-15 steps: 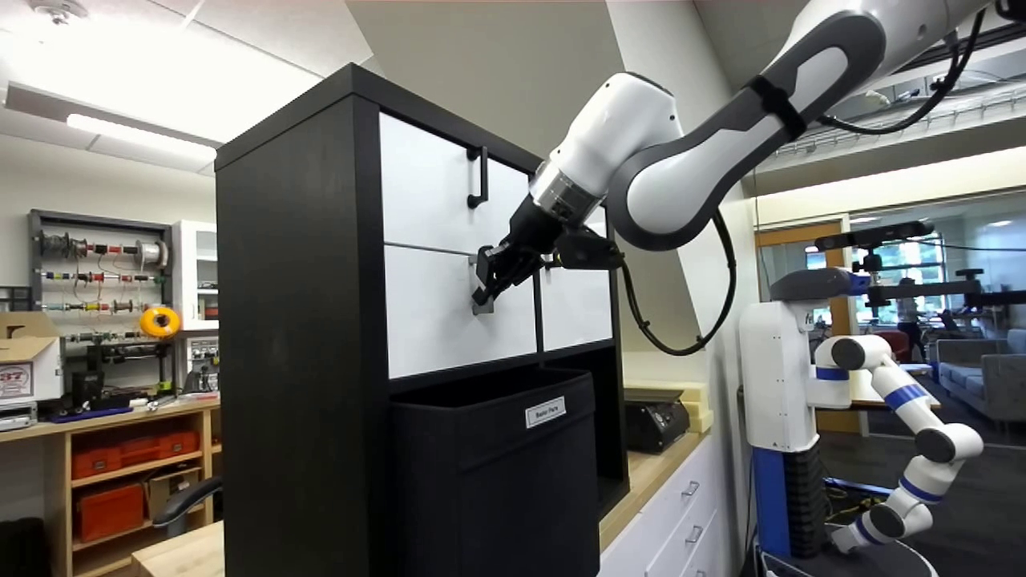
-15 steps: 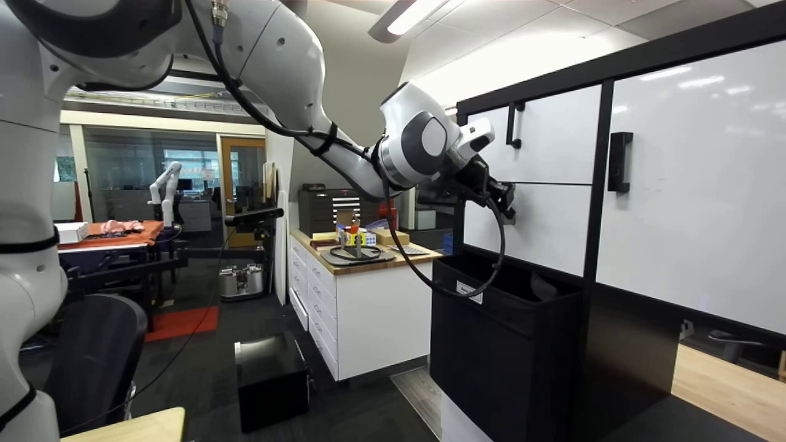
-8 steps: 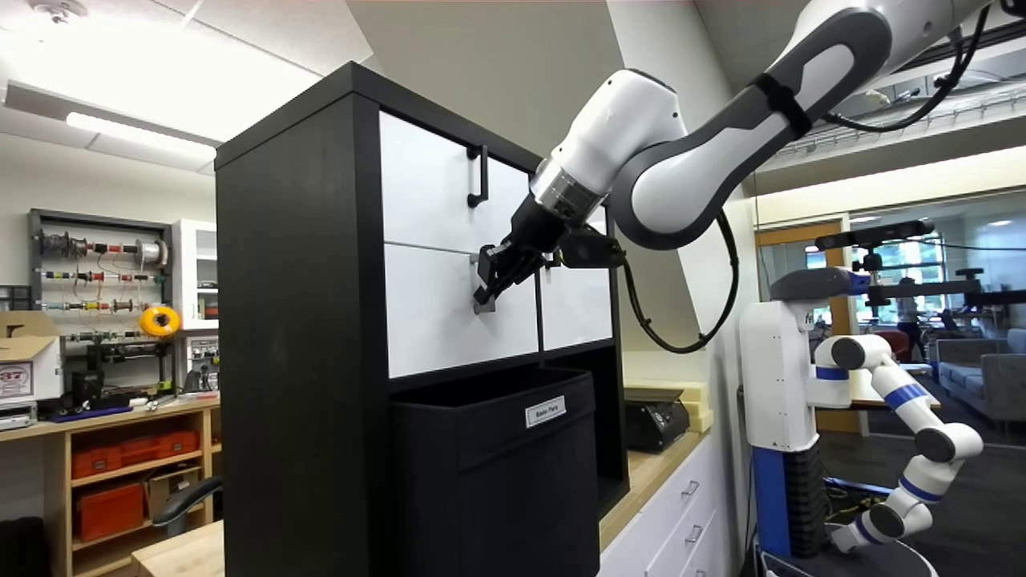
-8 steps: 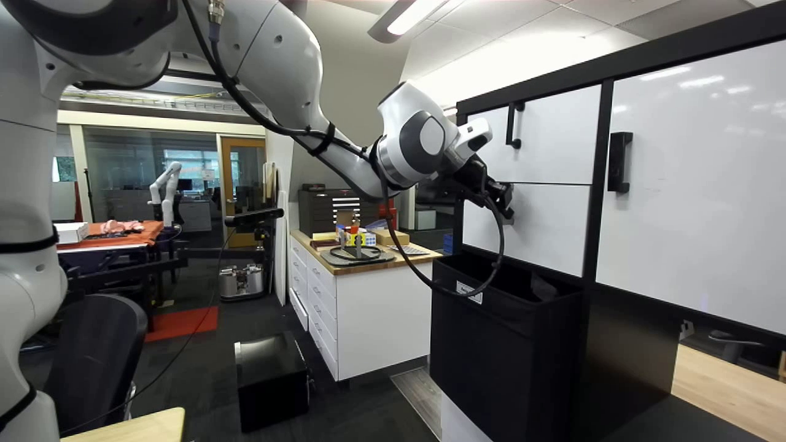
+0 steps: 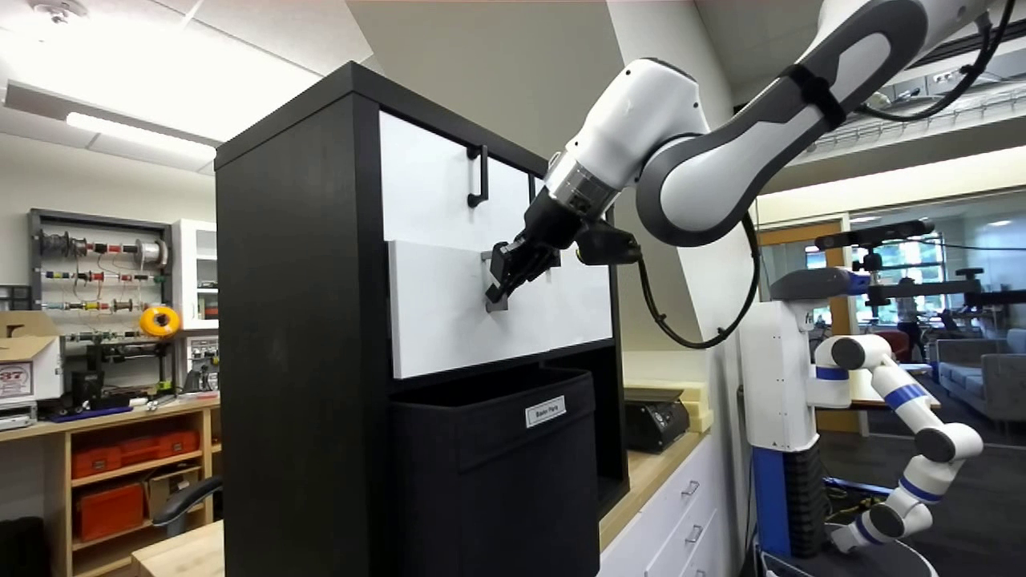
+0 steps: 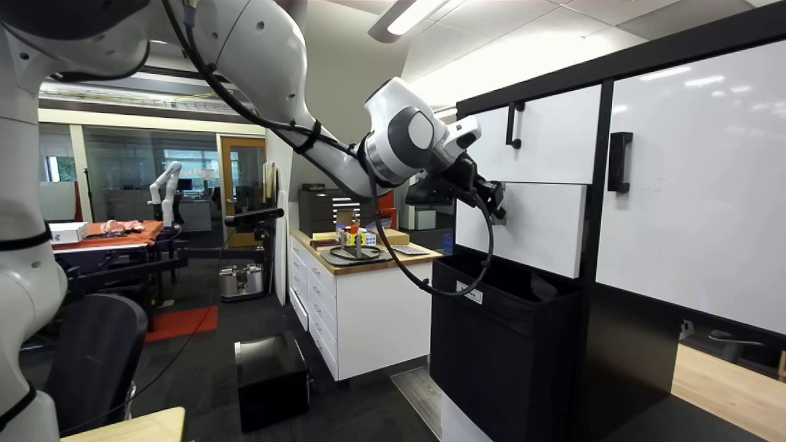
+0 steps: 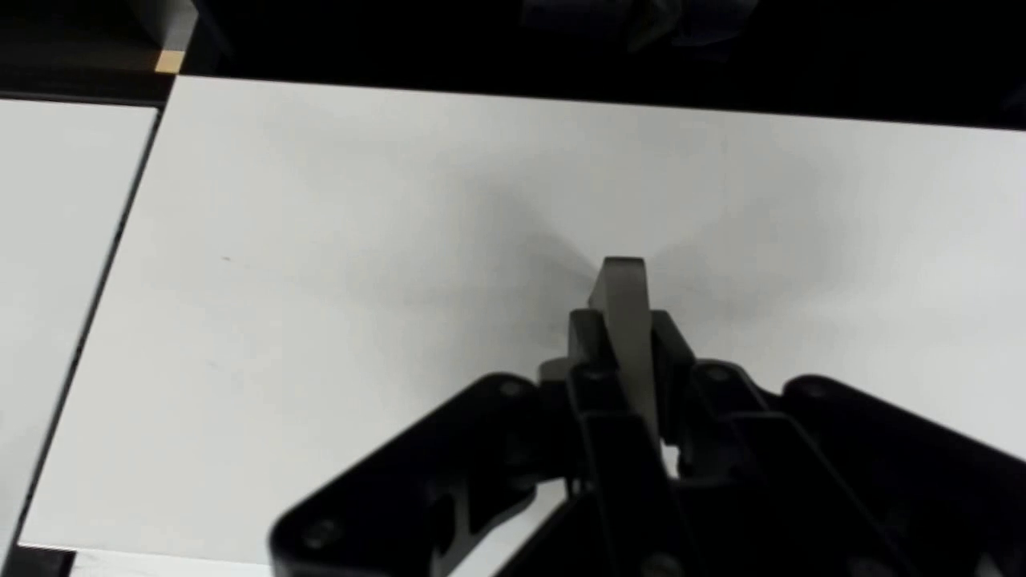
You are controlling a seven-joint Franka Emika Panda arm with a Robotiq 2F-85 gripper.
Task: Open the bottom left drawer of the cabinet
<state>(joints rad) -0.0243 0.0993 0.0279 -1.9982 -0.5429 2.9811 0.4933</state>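
Grasping the grey handle (image 7: pixel 626 280), jaws clenched on it from either side, the gripper (image 7: pixel 629 332) holds the bottom left drawer (image 5: pixel 437 320) slightly proud of the cabinet (image 5: pixel 288 320).

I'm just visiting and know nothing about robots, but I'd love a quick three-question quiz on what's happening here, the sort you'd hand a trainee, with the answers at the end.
1. True or false: the lower left drawer sticks out a little from the black cabinet.

2. What is the gripper closed on?

3. Pick one: the small label on the black bin below that drawer is
a) orange
b) white
c) blue

Key:
1. True; it stands slightly open.
2. The drawer's grey handle, held between its two fingers.
3. b) white.
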